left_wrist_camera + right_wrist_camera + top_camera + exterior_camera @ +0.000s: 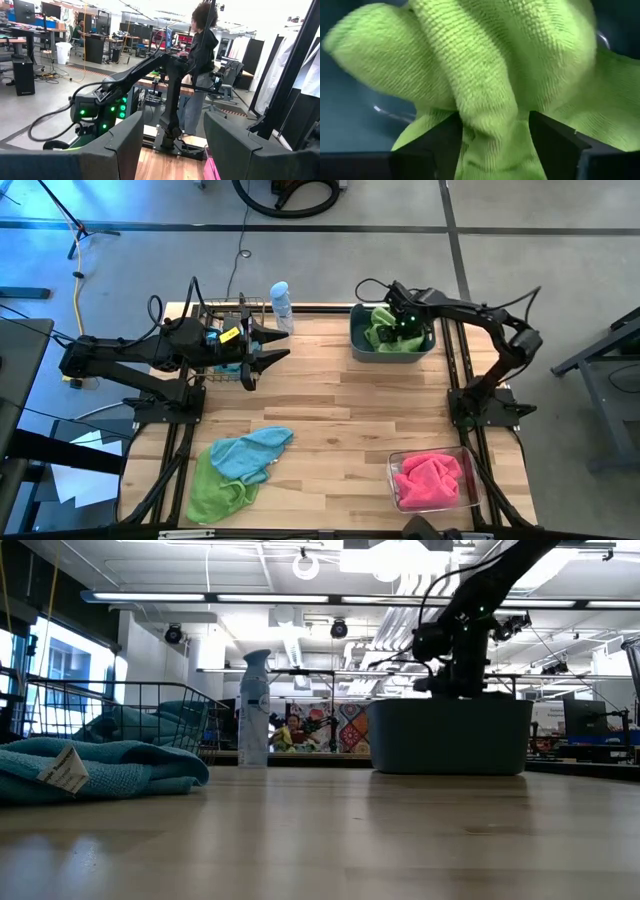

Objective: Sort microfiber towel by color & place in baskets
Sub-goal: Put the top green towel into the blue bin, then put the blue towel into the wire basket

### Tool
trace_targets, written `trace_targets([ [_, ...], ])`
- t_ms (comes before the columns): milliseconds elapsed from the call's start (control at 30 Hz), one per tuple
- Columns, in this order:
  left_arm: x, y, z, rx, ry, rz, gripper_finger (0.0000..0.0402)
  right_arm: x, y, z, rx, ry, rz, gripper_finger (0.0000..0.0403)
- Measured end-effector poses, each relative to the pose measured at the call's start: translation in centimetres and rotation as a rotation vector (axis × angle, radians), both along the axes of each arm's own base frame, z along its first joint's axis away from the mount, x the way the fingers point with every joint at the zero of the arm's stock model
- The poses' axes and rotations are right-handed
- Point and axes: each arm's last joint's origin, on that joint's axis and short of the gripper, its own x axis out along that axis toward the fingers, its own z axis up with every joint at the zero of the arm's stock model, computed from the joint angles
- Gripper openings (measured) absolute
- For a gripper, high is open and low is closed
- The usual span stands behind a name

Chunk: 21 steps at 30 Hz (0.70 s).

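The slate-blue tub point(358, 345) point(450, 735) at the table's far right holds lime green towels point(380, 325). My right gripper point(392, 330) point(495, 145) is lowered into the tub from above, open, with a fold of green towel point(485, 90) between its fingers. My left gripper point(275, 348) point(173, 145) hovers open beside the black wire basket point(205, 310) point(60, 705), which holds light blue cloth point(140, 725). A light blue towel point(250, 452) lies on a green towel point(212, 492) at the near left. The clear bin point(395, 465) holds pink towels point(432, 480). My right gripper reaches down into the tub with a thick fold of the green towel point(490, 125) filling the gap between its open fingers point(445, 140). The towel rests in the tub. Whether the fingers touch the cloth, I cannot tell.
A pale blue spray bottle point(281, 305) point(254, 705) stands upright at the far edge between the wire basket and the tub. Bare wood point(340, 400) spans the table's middle. A person point(197, 65) stands in the room beyond the table.
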Motion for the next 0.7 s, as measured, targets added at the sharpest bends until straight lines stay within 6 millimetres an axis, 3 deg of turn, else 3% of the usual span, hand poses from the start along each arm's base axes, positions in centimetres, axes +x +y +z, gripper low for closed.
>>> trace_targets([
  [333, 0.0, 0.0, -0.1, 0.000, 0.006, 0.000, 0.0195, -1.8, 0.8, 3.5, -0.081, -0.066, 0.030, 0.0243],
  [700, 0.0, 0.0, -0.1, 0.000, 0.006, 0.000, 0.0195, -5.0, 3.7, 11.2, -0.397, -0.331, 0.051, 0.0243],
])
